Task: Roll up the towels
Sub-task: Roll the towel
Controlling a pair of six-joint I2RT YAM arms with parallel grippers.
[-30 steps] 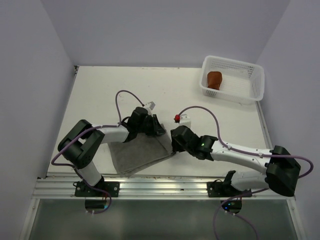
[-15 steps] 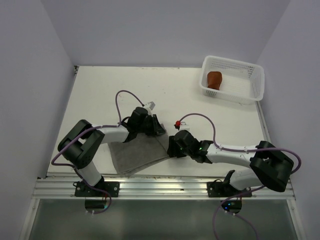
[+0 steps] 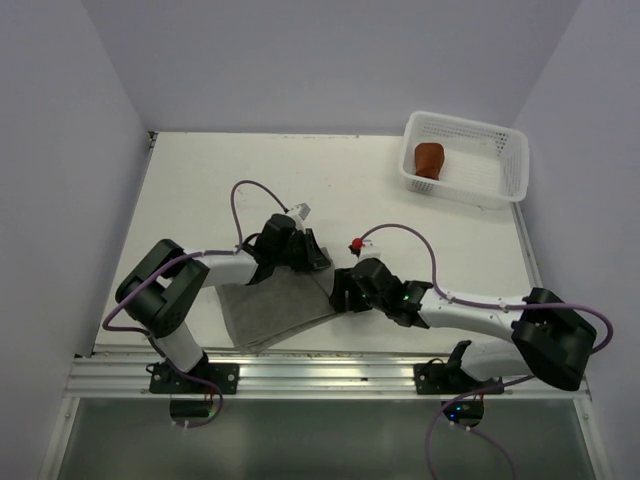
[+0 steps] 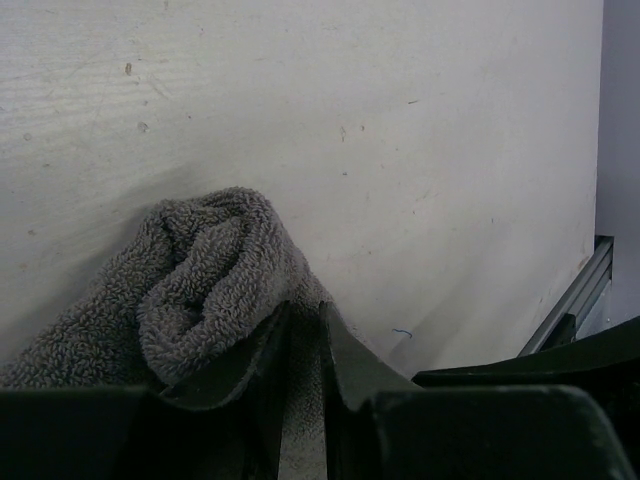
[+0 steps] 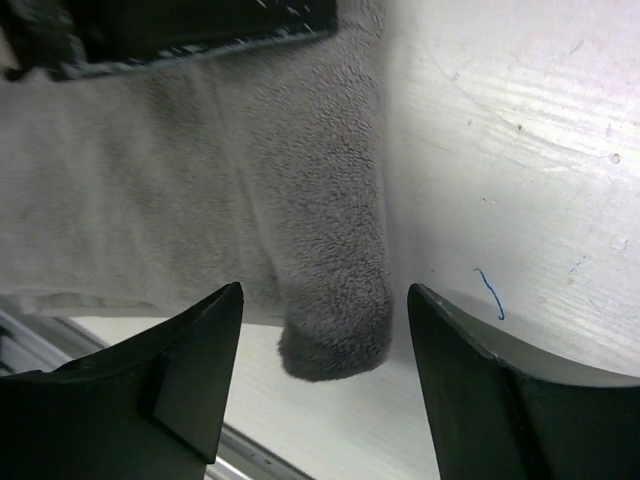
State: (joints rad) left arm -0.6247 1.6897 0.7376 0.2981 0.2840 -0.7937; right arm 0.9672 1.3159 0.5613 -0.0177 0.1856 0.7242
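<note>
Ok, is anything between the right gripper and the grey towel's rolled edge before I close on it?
Nothing visible. The open right gripper straddles the rolled edge of the soft grey cloth towel, with only bare white table beside it. The left gripper pinches a bunched corner farther along, clear of that gap.

The basket [image 3: 478, 172] sits at the upper right of the table [image 3: 230, 180], with the rolled towel [image 3: 430, 158] in its left end. The spread towel [image 3: 272, 312] lies lower left of centre, just behind the front rail [image 3: 330, 372]. The left gripper [image 3: 318, 255] is at its rear edge and the right gripper [image 3: 340, 295] at its right corner.
</note>
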